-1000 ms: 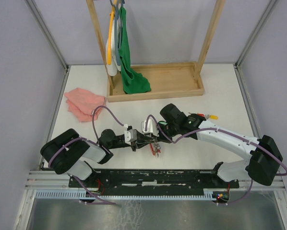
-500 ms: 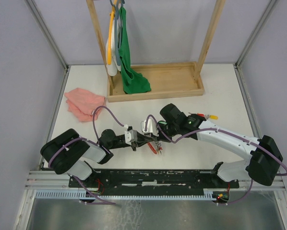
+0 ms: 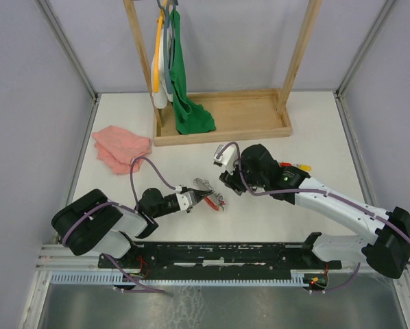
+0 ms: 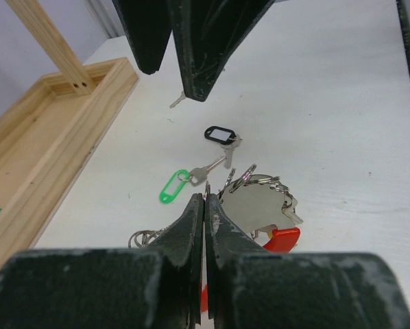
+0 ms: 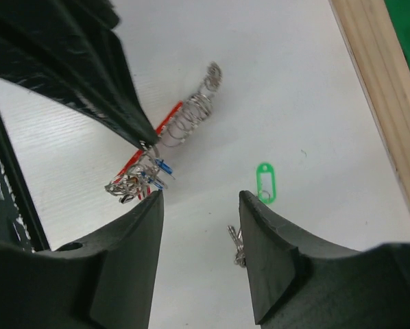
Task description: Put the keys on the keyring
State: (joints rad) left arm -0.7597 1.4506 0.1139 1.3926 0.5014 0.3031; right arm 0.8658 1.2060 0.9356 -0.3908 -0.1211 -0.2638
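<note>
My left gripper hovers above the table, shut on a thin wire of the keyring. The ring's red part and its bunch of small keys hang just past the fingertips. A green-tagged key and a black-tagged key lie loose on the table beyond it. My right gripper hovers above and behind them, open and holding nothing. In the right wrist view the green tag and its key blade lie beside the right finger.
A pink cloth lies at the left. A wooden tray with upright posts and a green cloth stands at the back. Yellow- and red-tagged keys lie behind the right arm. A small silver key lies near the tray.
The right gripper has opened and drawn back up and to the right, away from the keyring. The left gripper has shut on the ring and sunk lower toward the table.
</note>
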